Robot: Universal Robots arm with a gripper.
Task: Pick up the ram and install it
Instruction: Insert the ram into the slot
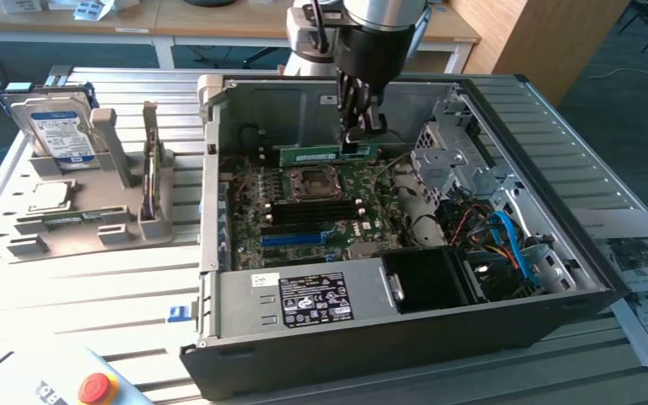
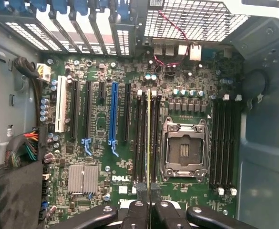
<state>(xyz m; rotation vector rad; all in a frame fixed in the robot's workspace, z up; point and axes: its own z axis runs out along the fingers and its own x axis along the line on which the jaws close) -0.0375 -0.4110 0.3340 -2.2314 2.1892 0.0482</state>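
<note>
Slatted tabletop (image 1: 77, 287) carries open PC case (image 1: 414, 346), motherboard (image 1: 290, 232) inside; hand (image 1: 356, 145) pinches ram (image 1: 313, 155) above it. Wrist view: ram edge-on along slots (image 2: 140, 138). Exterior view: hard drive (image 1: 60, 126) in holder (image 1: 121, 228).

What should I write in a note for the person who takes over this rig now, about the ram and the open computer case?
Gripper: shut on the ram, near one end.
Ram: inside the open computer case, on edge over the memory slots beside the empty processor socket.
Done: ram picked up and brought over the board.
Left: ram not yet seen pressed into a slot.
</note>
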